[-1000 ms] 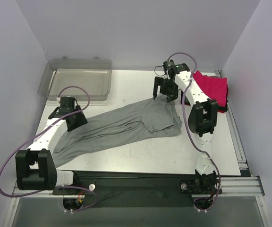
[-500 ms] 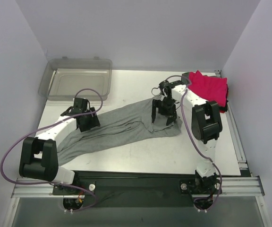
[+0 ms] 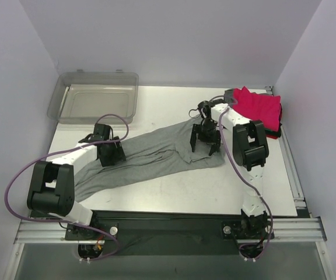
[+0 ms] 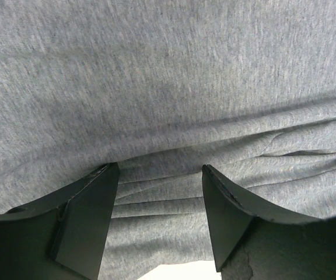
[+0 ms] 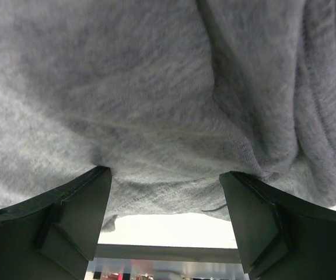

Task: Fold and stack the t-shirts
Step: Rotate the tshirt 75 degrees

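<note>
Grey t-shirt (image 3: 156, 154) lies unfolded & rumpled across the middle of the white table (image 3: 214, 186), stretched in a long diagonal band from near-left to far-right, w/ lengthwise creases; the wider bunched end is on the right, the narrower end trails toward the left arm's base. Left gripper (image 3: 111, 153) is down over the left part of the shirt, tips at the cloth. In the left wrist view the gripper (image 4: 158, 169) has both dark fingers (image 4: 86, 216) set well apart, grey knit filling the frame past them and a few soft ridges running across the gap; nothing pinched between them. A sliver of table shows at the bottom edge. Right gripper (image 3: 206, 140) sits over the right, bunched end of the shirt, pointing down at it. In the right wrist view the gripper (image 5: 165, 173) is likewise spread, fingers (image 5: 74, 216) wide apart, cloth heaped just beyond the tips w/ a hemmed edge curling at right; bare table visible between the fingers below the fabric. Can't tell if the tips actually press the cloth or sit just above it. Pink-red t-shirt (image 3: 261, 108) lies folded-ish in the far-right corner of the table, apart from the grey one, just beyond the right arm's forearm. Clear plastic bin (image 3: 95, 102) sits at the far-left corner, overhanging the table edge, well apart from both shirts.
</note>
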